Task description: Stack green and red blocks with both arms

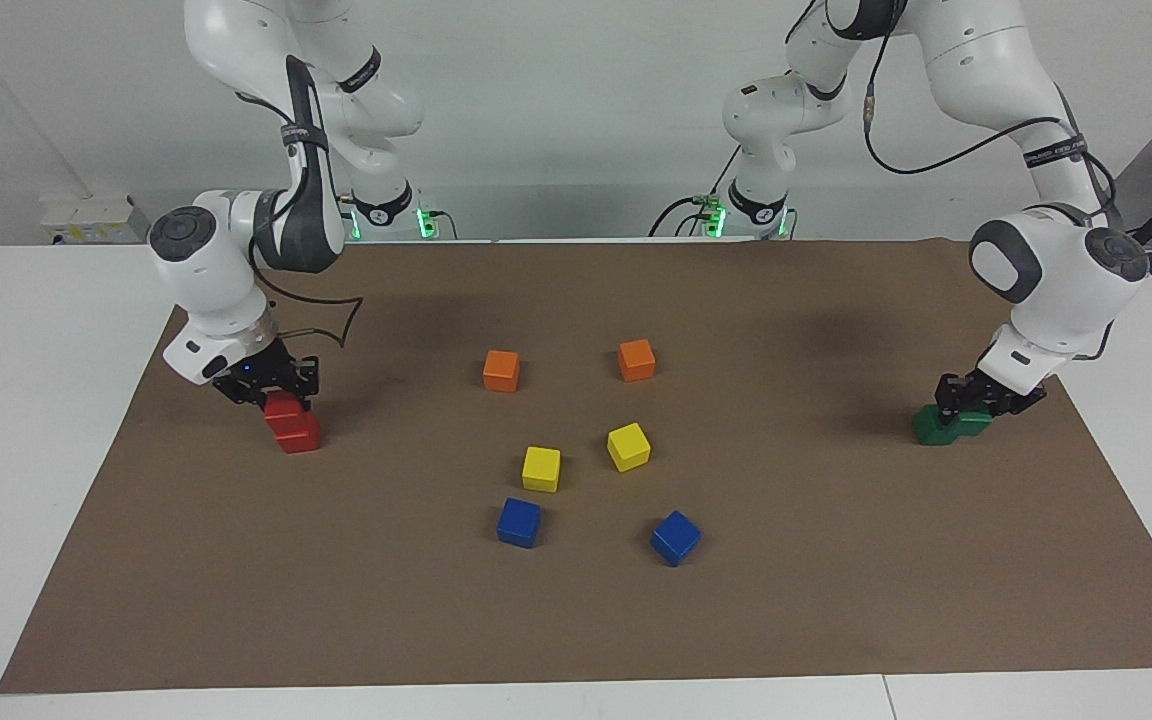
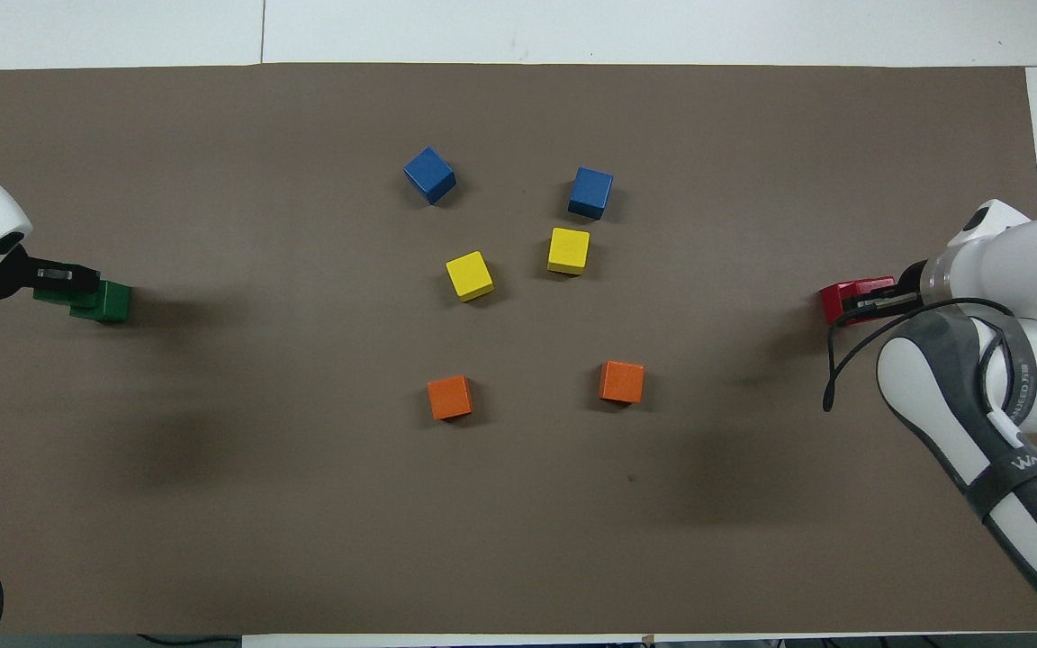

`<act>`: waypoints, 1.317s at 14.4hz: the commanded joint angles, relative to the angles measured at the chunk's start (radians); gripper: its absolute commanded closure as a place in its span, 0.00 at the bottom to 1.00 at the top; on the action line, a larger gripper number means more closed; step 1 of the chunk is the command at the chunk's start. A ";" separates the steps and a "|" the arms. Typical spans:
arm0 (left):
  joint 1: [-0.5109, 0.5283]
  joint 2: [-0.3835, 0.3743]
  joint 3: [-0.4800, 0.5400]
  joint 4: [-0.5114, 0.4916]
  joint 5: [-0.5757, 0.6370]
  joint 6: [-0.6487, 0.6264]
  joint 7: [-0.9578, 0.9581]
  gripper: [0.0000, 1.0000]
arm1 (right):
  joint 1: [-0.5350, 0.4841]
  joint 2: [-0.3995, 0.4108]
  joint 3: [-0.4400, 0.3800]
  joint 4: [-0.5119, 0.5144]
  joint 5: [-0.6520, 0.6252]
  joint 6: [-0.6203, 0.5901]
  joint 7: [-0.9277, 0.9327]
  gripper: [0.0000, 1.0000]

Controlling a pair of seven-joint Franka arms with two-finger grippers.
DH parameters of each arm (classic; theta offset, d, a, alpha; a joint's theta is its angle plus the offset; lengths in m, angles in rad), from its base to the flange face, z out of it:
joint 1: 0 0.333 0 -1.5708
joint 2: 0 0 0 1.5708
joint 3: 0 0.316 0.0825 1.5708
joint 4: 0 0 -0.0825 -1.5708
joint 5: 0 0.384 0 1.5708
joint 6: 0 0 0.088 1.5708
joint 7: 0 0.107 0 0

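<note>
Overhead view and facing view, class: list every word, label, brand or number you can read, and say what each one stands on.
"WA": white letters on the grey sleeve of the right arm, overhead view; the letters after these are unreadable.
White lettering on the black bands of the right arm and the left arm, facing view: too small to read.
Green blocks and red blocks: no text.

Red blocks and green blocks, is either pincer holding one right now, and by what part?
Right pincer grips the upper red block by its sides, over the lower red block. Left pincer grips the upper green block likewise, over the lower green block.
</note>
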 commanded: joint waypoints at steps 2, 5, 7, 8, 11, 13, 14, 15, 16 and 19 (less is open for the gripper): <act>0.014 -0.055 -0.009 -0.098 -0.014 0.076 0.016 1.00 | -0.008 -0.029 0.009 -0.031 -0.003 0.017 0.017 1.00; 0.014 -0.054 -0.008 -0.098 -0.014 0.079 0.019 1.00 | -0.008 -0.027 0.009 -0.029 -0.003 0.029 0.017 0.78; 0.014 -0.048 -0.008 -0.098 -0.014 0.080 0.042 1.00 | -0.008 -0.026 0.009 -0.029 -0.003 0.037 0.019 0.19; 0.014 -0.046 -0.008 -0.097 -0.014 0.080 0.045 0.99 | -0.008 -0.026 0.009 -0.028 -0.003 0.037 0.019 0.07; 0.013 -0.045 -0.008 -0.097 -0.014 0.082 0.047 0.44 | -0.008 -0.023 0.009 -0.018 -0.003 0.034 0.017 0.00; 0.016 -0.043 -0.008 -0.097 -0.014 0.085 0.067 0.00 | -0.002 -0.013 0.013 0.037 -0.003 -0.004 0.017 0.00; 0.016 -0.043 -0.008 -0.095 -0.014 0.085 0.071 0.00 | 0.009 -0.012 0.015 0.072 -0.001 -0.041 0.019 0.00; 0.017 -0.043 -0.008 -0.094 -0.014 0.084 0.072 0.00 | 0.031 -0.012 0.015 0.109 0.002 -0.078 0.035 0.00; 0.020 -0.042 -0.008 -0.087 -0.014 0.079 0.070 0.00 | 0.042 -0.016 0.015 0.136 0.002 -0.121 0.077 0.00; 0.020 -0.040 -0.008 -0.080 -0.014 0.074 0.070 0.00 | 0.072 -0.081 0.016 0.187 0.008 -0.243 0.118 0.00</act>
